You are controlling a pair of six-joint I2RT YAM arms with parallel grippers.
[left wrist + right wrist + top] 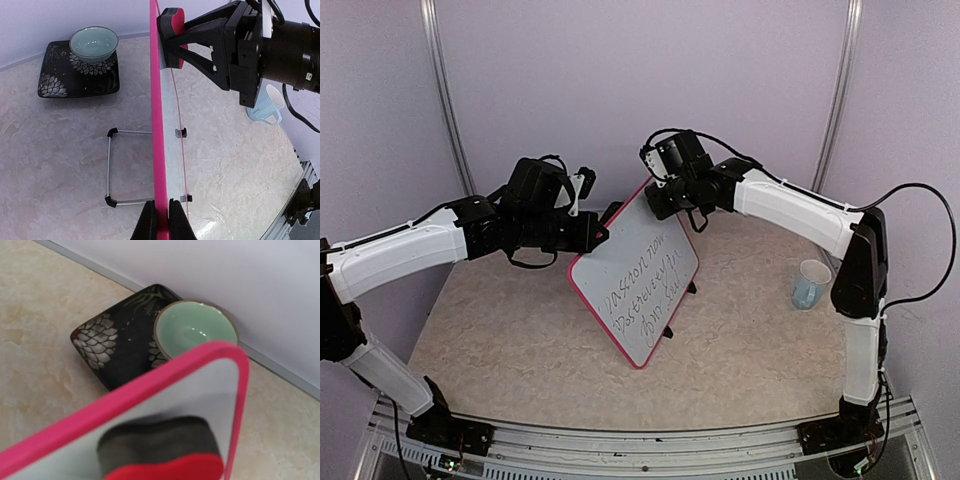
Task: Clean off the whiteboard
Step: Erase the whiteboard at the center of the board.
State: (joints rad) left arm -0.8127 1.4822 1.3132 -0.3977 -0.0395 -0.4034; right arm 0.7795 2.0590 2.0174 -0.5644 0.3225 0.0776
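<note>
Whiteboard (pixel 638 280), glossy white with a rounded pink frame, stands tilted mid-table; only the overhead view shows its dark handwriting. Left gripper (pixel 160 220) pinches the frame edge; right gripper (pixel 658 198) clamps a red, felt-faced eraser (pixel 160 450) at the board's 12 o'clock corner. Wrist views alone show a celadon bowl (pixel 93 43) on a black patterned plate (pixel 55 82).

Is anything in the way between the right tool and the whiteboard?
Only the eraser that the right tool holds, and it sits against the whiteboard near its top corner. Nothing else visible is between them. The writing lies lower on the same face, with only bare board in between.
</note>
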